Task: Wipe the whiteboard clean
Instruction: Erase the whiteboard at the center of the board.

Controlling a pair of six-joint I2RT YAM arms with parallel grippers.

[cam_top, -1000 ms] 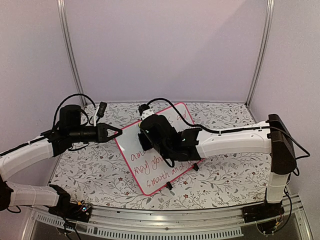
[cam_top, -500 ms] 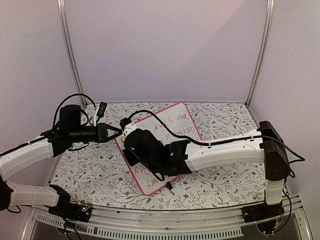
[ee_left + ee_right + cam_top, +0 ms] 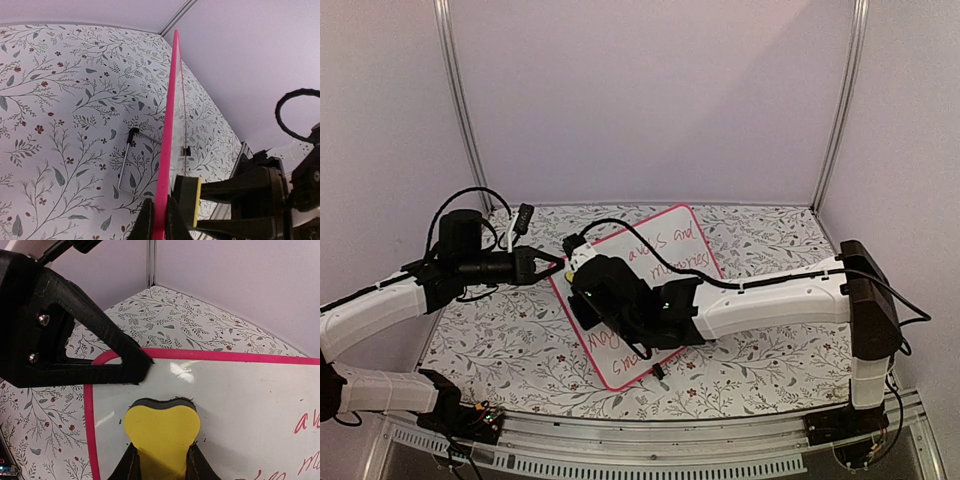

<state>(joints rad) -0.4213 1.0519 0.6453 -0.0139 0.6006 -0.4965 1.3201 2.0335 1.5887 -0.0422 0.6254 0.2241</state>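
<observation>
Left pincer (image 3: 159, 220) pinches whiteboard (image 3: 665, 250) edge; right pincer (image 3: 162, 465) presses eraser (image 3: 161, 430) against it.

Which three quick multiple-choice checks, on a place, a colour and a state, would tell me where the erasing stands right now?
1. Where does the left gripper hold the whiteboard? A) its pink frame edge B) a clip foot C) nowhere
2. What colour is the eraser in the right gripper? A) blue B) yellow C) green
3. How is the board's writing? A) all wiped B) red words left C) black words left
Answers: 1 A, the gripper pinches the frame; 2 B, a yellow block sits in the gripper; 3 B, red script shows beside the arm.
</observation>
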